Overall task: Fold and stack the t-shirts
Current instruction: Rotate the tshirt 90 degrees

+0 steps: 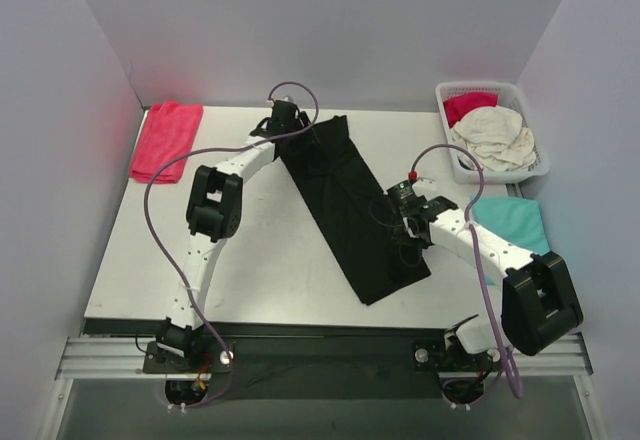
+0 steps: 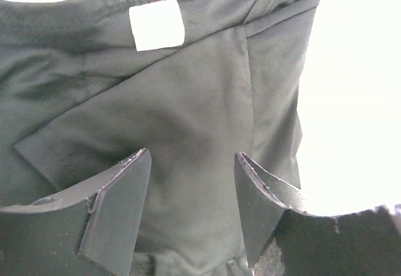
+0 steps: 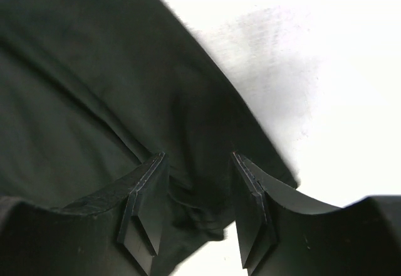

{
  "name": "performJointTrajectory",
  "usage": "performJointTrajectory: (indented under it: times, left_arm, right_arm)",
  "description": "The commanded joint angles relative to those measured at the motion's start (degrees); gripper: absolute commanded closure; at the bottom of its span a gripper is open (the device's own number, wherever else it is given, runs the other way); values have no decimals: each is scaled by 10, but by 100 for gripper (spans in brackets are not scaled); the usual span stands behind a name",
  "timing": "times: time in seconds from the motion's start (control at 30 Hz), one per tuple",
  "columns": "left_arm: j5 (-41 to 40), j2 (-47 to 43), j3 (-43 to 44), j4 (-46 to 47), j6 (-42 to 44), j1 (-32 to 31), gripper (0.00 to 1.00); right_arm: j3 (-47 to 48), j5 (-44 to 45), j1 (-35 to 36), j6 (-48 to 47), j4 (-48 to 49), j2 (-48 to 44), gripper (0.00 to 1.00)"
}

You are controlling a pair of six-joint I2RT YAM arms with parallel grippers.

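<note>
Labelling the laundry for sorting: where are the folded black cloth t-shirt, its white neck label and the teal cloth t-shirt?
folded black cloth t-shirt (image 1: 345,202): top external view, middle of the strip.
white neck label (image 2: 156,26): left wrist view, its centre.
teal cloth t-shirt (image 1: 520,218): top external view, uncovered middle.

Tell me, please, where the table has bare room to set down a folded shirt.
The widest bare patch lies on the near side of the table, between the left arm and the black shirt. A smaller one lies at the far edge, between the black shirt and the basket. The right side is crowded: basket, teal shirt, right arm.
</note>
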Motion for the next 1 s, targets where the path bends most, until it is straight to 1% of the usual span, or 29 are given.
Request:
performJointTrajectory:
  times: [0.0, 0.03, 0.1, 0.13, 0.17, 0.2, 0.23, 0.3, 0.33, 0.4, 0.43, 0.47, 0.5, 0.53, 0.57, 0.6, 0.63, 0.7, 0.73, 0.8, 0.83, 0.87, 0.9, 0.93, 0.97]
  left_arm:
    - [183, 88, 120, 43, 34, 7, 33]
    - [246, 130, 173, 89, 17, 11, 33]
    - [292, 161, 203, 157, -21, 17, 31]
    - [323, 173, 192, 264, -67, 24, 31]
    - [335, 177, 180, 323, -96, 27, 30]
    - [340, 174, 165, 429, -124, 31, 30]
    - [356, 174, 152, 479, -170, 35, 30]
    - [368, 167, 122, 564, -209, 45, 31]
    - [373, 151, 108, 644, -237, 49, 31]
    - [379, 127, 56, 709, -252, 57, 31]
    - [385, 96, 36, 762, -253, 59, 30]
    - [386, 77, -10, 776, -248, 61, 30]
    - [385, 58, -32, 787, -241, 64, 30]
    - [380, 18, -59, 796, -227, 66, 30]
    - [374, -3, -86, 796, -219, 67, 31]
    - [373, -23, -133, 796, -212, 67, 31]
    - [381, -60, -152, 778, -197, 66, 30]
    - [383, -99, -200, 740, -171, 62, 32]
    - [384, -140, -250, 708, -141, 57, 32]
    - [374, -186, -305, 660, -97, 46, 33]
    - [360, -231, -347, 578, -34, 28, 33]
    - [341, -258, -363, 530, 5, 17, 33]
    - [316, -304, -378, 419, 44, 3, 33]
    - [247, -326, -391, 368, 117, -17, 33]
    - [208, -345, -411, 329, 145, -53, 33]
  right_arm:
    - [15, 3, 13, -20, -15, -27, 57]
    - [13, 4, 15, -20, -16, -28, 57]
    - [13, 2, 19, -21, -15, -29, 57]
    - [13, 0, 22, -20, -16, -31, 57]
    - [13, 0, 23, -20, -17, -33, 57]
    - [12, -1, 25, -20, -18, -36, 57]
    - [12, 0, 25, -20, -18, -38, 57]
    - [11, 3, 28, -18, -18, -43, 57]
    - [10, 5, 27, -18, -18, -44, 57]
    - [9, 6, 27, -18, -17, -47, 57]
    - [7, 8, 28, -18, -17, -46, 57]
    - [6, 9, 28, -17, -16, -46, 57]
    - [6, 9, 29, -17, -15, -45, 57]
    - [5, 12, 28, -15, -15, -45, 57]
    - [3, 13, 29, -15, -12, -45, 57]
    - [2, 17, 29, -12, -12, -47, 57]
    - [1, 20, 29, -10, -12, -49, 57]
    - [-2, 31, 30, -10, -12, -53, 57]
    - [-2, 35, 30, -8, -12, -54, 57]
    - [-3, 41, 29, -8, -13, -57, 57]
    - [-3, 42, 29, -8, -13, -58, 57]
    - [-3, 43, 29, -8, -13, -59, 57]
    - [-5, 46, 27, -6, -13, -59, 57]
    - [-6, 47, 26, -5, -15, -60, 57]
    - [-10, 47, 24, 0, -15, -61, 57]
